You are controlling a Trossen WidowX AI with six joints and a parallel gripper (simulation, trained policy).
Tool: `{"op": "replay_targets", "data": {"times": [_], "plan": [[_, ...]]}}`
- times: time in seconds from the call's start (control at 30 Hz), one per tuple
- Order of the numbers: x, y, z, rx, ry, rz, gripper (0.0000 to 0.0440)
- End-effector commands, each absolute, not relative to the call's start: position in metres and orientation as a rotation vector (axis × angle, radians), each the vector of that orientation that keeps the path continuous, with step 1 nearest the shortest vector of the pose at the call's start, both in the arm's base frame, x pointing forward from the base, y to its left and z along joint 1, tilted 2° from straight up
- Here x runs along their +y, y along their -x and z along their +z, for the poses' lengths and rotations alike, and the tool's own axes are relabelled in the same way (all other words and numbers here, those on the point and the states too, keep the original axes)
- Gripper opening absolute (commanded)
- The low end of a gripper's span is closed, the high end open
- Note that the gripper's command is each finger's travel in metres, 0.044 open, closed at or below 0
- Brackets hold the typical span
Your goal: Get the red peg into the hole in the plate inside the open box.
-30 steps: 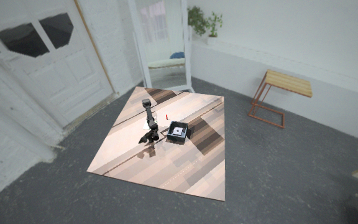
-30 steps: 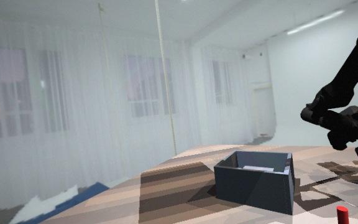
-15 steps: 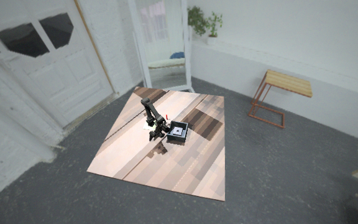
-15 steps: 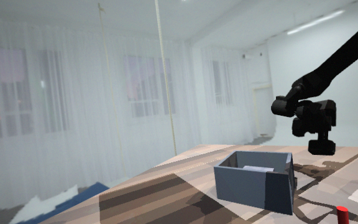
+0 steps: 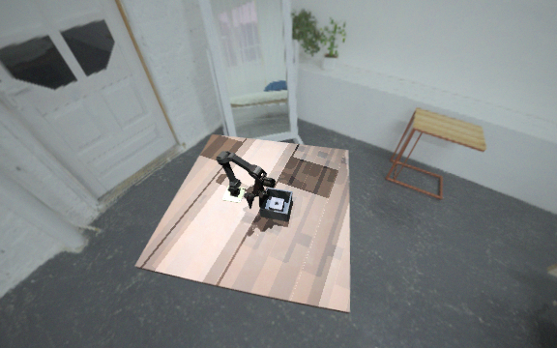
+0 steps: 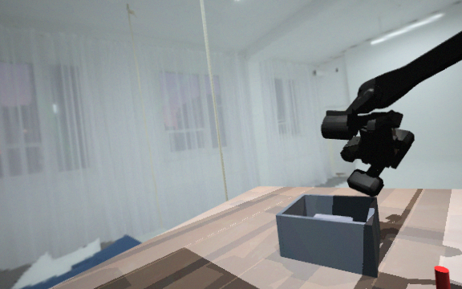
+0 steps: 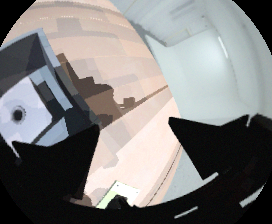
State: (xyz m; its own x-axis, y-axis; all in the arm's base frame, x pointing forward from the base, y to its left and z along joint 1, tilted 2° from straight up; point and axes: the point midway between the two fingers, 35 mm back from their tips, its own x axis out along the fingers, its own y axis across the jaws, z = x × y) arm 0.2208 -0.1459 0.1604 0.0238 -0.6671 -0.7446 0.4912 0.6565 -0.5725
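Observation:
The red peg (image 6: 442, 278) stands upright at the bottom right of the exterior view, partly cut off by the frame edge. I cannot make it out in the top view or the wrist view. The open grey box (image 5: 276, 216) (image 6: 319, 241) (image 7: 17, 57) holds a pale plate (image 5: 272, 207) (image 6: 333, 217) (image 7: 34, 107). The plate's hole (image 5: 277, 203) (image 7: 18, 114) is empty. My gripper (image 5: 257, 198) (image 7: 134, 124) is open with nothing between its wide-set fingers. It is above the table beside the box, tilted, with one finger close to the box's rim.
The wooden table top (image 5: 187, 242) (image 6: 223, 241) carries the box and the arm (image 5: 242, 164) (image 6: 419, 72). A light green base plate (image 5: 227, 197) (image 7: 129, 189) lies under the arm's base. The box walls stand up around the plate.

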Motion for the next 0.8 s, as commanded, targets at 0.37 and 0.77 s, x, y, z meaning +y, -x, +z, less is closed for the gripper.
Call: {"op": "replay_targets", "data": {"times": [0.37,0.77], "plan": [[-0.022,-0.237,0.168,1.145,-0.193,-0.716,0.0440],[0.065,-0.205,0.154,1.252,-0.442,-0.653,0.0440]]}}
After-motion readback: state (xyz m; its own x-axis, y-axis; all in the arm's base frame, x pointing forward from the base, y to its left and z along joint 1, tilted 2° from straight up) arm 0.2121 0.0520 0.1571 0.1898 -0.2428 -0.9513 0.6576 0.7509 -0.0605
